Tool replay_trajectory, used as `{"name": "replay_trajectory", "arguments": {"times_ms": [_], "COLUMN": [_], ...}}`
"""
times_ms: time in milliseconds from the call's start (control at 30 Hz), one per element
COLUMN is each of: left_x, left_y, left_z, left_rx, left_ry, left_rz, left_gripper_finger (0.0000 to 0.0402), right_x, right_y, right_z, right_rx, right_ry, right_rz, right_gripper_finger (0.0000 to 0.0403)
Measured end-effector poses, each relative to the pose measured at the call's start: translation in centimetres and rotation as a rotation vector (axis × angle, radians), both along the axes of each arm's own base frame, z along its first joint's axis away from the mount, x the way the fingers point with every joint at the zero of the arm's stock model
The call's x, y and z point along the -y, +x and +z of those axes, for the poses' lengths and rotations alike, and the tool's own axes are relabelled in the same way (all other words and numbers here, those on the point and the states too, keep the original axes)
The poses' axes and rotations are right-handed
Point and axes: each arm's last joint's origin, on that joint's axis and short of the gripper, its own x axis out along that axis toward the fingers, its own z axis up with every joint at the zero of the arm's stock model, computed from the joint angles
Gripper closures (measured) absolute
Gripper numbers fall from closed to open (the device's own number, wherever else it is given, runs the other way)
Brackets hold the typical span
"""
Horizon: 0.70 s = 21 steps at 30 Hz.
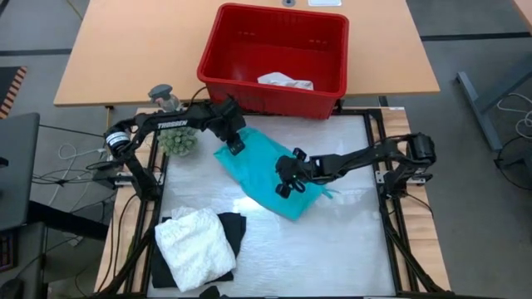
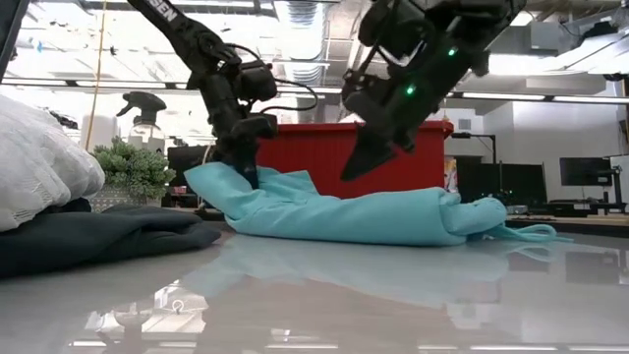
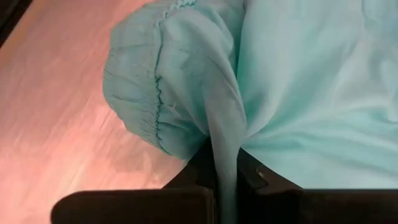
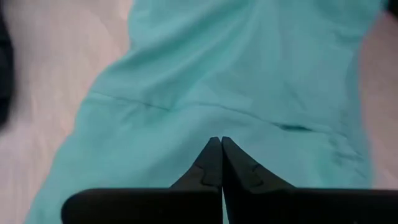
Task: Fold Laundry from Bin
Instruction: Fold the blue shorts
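The teal garment (image 1: 268, 173) lies slantwise across the middle of the table. My left gripper (image 1: 235, 144) is shut on its far-left end, by the gathered hem (image 3: 140, 93). My right gripper (image 1: 286, 186) hangs shut just above the garment's near-right half (image 4: 236, 81) with nothing between its fingers; in the low view its tips (image 2: 352, 173) stand clear of the cloth. The red bin (image 1: 218, 68) stands beyond the table's far edge with white cloth (image 1: 285, 80) in it. A folded white lacy piece (image 1: 195, 244) rests on a black one (image 1: 233, 230) at the near left. My left gripper pinches a raised ridge of teal cloth (image 3: 225, 140) between its two fingers, close to the gathered hem at the garment's far-left end. The fingers slant down from above. That end is pulled up into a peak (image 2: 224, 177), while the remaining cloth lies on the table.
A small green plant (image 1: 177, 141) and a spray bottle (image 1: 164, 95) stand at the table's far-left corner, close to my left arm. The table's dark frame (image 1: 384, 191) runs along its sides. Bare tabletop (image 1: 332, 249) lies at the near right.
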Motion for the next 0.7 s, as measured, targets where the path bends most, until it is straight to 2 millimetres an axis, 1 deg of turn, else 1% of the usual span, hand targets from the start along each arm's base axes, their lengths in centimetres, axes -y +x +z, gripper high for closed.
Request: {"name": "replay_trajectory", "arguments": {"times_ms": [33,167,233,300,400,500,600,700], "left_x": [0.0,0.0,0.1,0.0,0.0,-0.1,-0.1,0.2], "left_y": [0.0,0.0,0.0,0.1,0.4,1.0,1.6,2.1], "left_z": [0.1,0.3,0.6,1.3,2.6,4.2,5.5,6.2], "left_rx": [-0.006,-0.013,-0.018,-0.019,-0.009,0.042,0.092,0.131], "left_ry": [-0.004,-0.015,-0.036,-0.054,-0.067,-0.070,-0.075,-0.090], "left_rz": [0.000,0.002,0.000,-0.003,-0.007,-0.016,-0.016,-0.024], "left_gripper_finger": [0.0401,0.0401,0.0402,0.0401,0.0401,0.0401,0.0401,0.0401], "right_x": [0.3,1.2,1.5,1.9,2.7,3.6,4.3,5.2], "right_y": [0.3,1.3,1.4,1.7,2.1,2.5,3.3,4.5], "right_z": [-0.2,-2.4,-3.6,-4.3,-4.9,-5.7,-5.9,-5.8], "right_rx": [0.008,0.003,-0.030,-0.030,-0.005,0.016,0.026,0.034], "right_ry": [0.009,0.074,0.081,0.081,0.085,0.119,0.122,0.081], "right_rz": [0.013,0.080,0.073,0.065,0.054,0.065,0.069,0.090], "right_gripper_finger": [0.0382,0.0388,0.0388,0.0388,0.0387,0.0386,0.0386,0.0386]}}
